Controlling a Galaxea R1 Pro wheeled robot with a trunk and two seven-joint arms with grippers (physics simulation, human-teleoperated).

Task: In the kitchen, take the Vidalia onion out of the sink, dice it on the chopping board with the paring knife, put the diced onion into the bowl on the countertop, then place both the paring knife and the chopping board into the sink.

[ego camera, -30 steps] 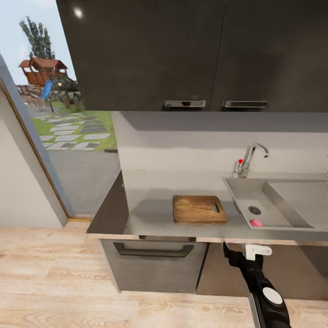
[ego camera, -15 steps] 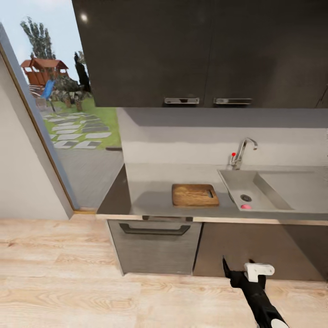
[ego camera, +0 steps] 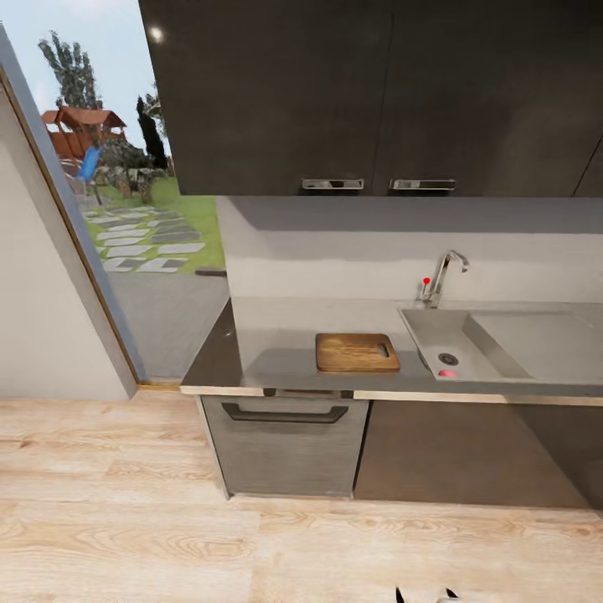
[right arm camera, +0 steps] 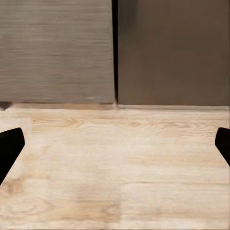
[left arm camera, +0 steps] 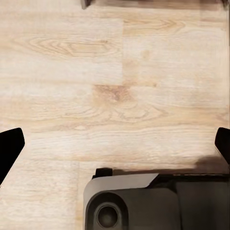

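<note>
Left pincer and right pincer: fingertips wide apart, empty, over wood floor. Chopping board flat on counter, beside sink. Small pink onion in basin by drain; likely light, round, prone to roll, so grip across middle
</note>
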